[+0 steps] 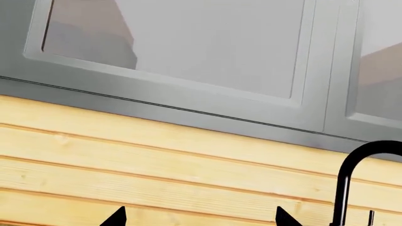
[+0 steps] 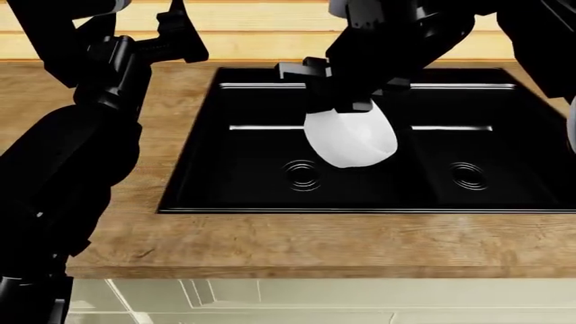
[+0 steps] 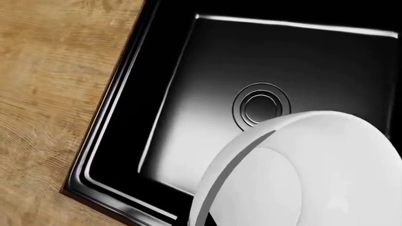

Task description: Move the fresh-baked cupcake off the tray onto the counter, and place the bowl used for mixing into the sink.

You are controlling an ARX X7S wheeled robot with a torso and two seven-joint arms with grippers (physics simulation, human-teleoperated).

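Overhead, the head view shows the right gripper (image 2: 353, 102) pinching the bowl (image 2: 351, 138) at its upper rim, jaws closed onto the wall. The bowl hangs steeply tilted above the sink (image 2: 207, 172), over the right part of the left basin, with the left drain (image 2: 303, 173) toward seven o'clock from it and the right drain (image 2: 469, 174) toward four o'clock. The counter (image 2: 297, 243) runs along the sink's six o'clock side. The left gripper (image 2: 175, 30) is raised at about ten o'clock from the bowl, against the wood-plank wall; from here I cannot tell how wide it stands.

The left wrist view shows only two dark fingertips (image 1: 116, 217) with a wide gap and nothing between them, so that tool is spread and empty, facing the plank wall (image 1: 157, 165), a grey window frame and the faucet (image 1: 351, 179).

The right wrist view has the bowl's glossy rim and interior close up, the basin floor and drain beyond; the fingertips just show at the bottom edge, on either side of the rim.

Judgement: rigid, smooth and probably slick, the bowl could pivot or slip in a one-point rim pinch. The rim is the only sensible hold; lowering it close to the basin floor before letting go seems wise. Neither cupcake nor tray is visible.
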